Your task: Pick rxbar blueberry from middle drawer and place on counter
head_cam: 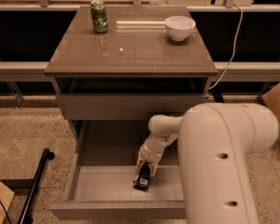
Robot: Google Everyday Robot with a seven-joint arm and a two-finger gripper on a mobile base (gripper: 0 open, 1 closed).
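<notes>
One arm (224,162) bent down into middle drawer (102,186); jaws pinch tilted rxbar blueberry (143,182).

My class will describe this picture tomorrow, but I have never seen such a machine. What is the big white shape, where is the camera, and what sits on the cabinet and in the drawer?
The big white shape is a robot's arm, seen close up. The single camera looks down past it at a small cabinet; where the camera is mounted cannot be told. At the arm's end is its grasping tool, lowered into the open middle drawer, right at a small dark snack bar. Whether the tool grips the bar cannot be seen. On the counter stand a green can, back left, and a white bowl, back right.
</notes>
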